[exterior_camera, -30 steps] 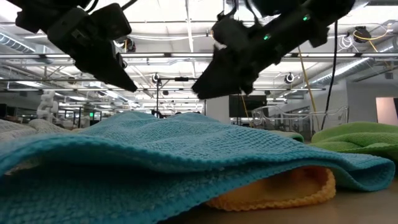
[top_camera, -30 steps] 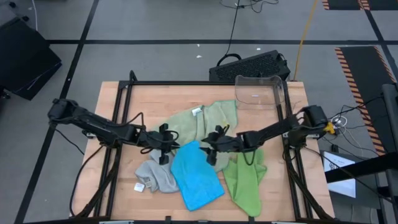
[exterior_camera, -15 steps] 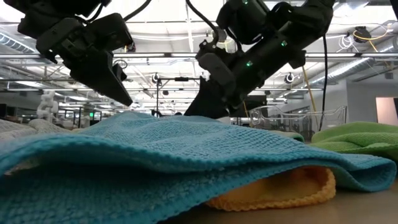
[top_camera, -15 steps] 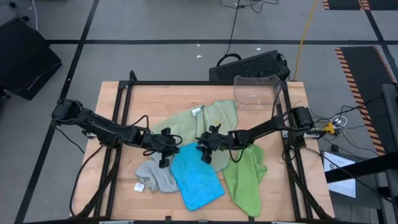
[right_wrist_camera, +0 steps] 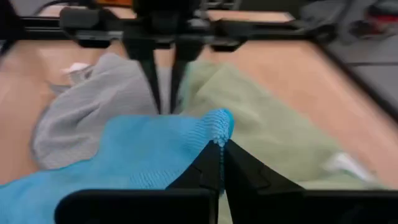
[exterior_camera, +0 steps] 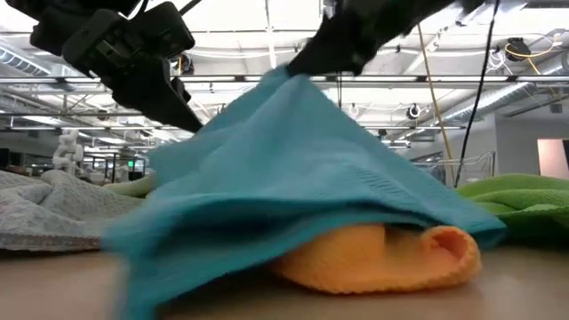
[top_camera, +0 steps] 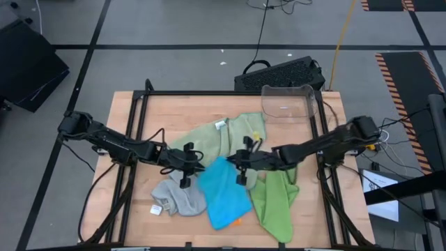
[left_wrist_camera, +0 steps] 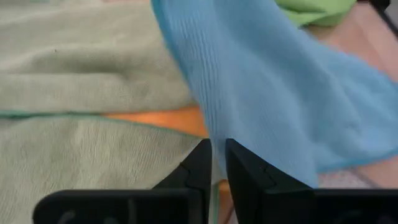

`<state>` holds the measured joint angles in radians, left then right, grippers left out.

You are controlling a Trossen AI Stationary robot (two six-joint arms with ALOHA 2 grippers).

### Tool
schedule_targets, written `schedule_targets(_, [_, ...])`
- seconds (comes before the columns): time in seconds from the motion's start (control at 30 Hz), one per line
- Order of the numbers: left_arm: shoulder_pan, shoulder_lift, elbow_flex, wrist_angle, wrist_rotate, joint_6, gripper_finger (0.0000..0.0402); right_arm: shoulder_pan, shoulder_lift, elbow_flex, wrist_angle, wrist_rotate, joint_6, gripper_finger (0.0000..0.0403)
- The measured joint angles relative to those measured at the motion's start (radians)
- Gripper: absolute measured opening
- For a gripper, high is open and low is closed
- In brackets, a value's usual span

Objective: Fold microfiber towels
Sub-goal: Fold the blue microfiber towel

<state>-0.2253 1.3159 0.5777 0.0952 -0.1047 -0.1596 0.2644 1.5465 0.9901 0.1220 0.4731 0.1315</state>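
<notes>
A bright blue towel [top_camera: 224, 194] lies in the middle of the table, its far end raised into a peak [exterior_camera: 286, 82]. My right gripper [top_camera: 239, 165] is shut on that peak. Under the blue towel lies an orange towel [exterior_camera: 382, 260], its rolled edge on the table. My left gripper [top_camera: 187, 167] hangs just left of the peak, its fingers [left_wrist_camera: 202, 165] nearly together with nothing seen between them. A sage green towel [top_camera: 221, 137] lies behind, a grey one [top_camera: 175, 196] at the near left and a lime green one [top_camera: 276, 203] at the near right. My right gripper pinches the blue towel's far end [right_wrist_camera: 219, 124] between its two fingers, which come slanting down from the table's right. A small bunch of cloth stands out past the fingertips. That end is lifted and drawn taut, while the near part [top_camera: 226, 213] rests on the table and the orange towel. My left gripper stands right at the blue towel's left edge [left_wrist_camera: 193, 93]; I cannot tell whether it touches it.
A clear plastic bin [top_camera: 287, 103] stands at the table's far right. A black metal frame [top_camera: 132, 118] runs round the tabletop. Bare wood [top_camera: 174, 111] shows along the far left.
My right gripper has dipped to the blue towel's far end, shut on it, then risen and drawn back toward the table's right. The towel's far end has been pulled up into a tent. Its near part stays down, and the orange towel beneath shows more.
</notes>
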Motion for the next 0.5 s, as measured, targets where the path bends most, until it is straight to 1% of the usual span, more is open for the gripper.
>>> schedule_targets(0.1, [0.0,0.001,0.0,0.007,0.0,0.004,0.0083,0.049,-0.05,0.0,-0.056,0.12,-0.003,0.0005])
schedule_targets(0.2, [-0.001,0.025,0.0,0.037,0.0,0.002,0.0124,0.085,-0.067,0.0,-0.06,0.181,-0.015,0.0004])
schedule_targets(0.37, [-0.019,0.115,0.0,0.136,0.0,0.005,0.019,0.112,-0.067,0.0,-0.063,0.209,-0.021,0.0006])
schedule_targets(0.5, [-0.028,0.198,0.0,0.196,0.001,0.004,0.0222,0.121,-0.067,0.0,-0.065,0.211,-0.015,0.0007])
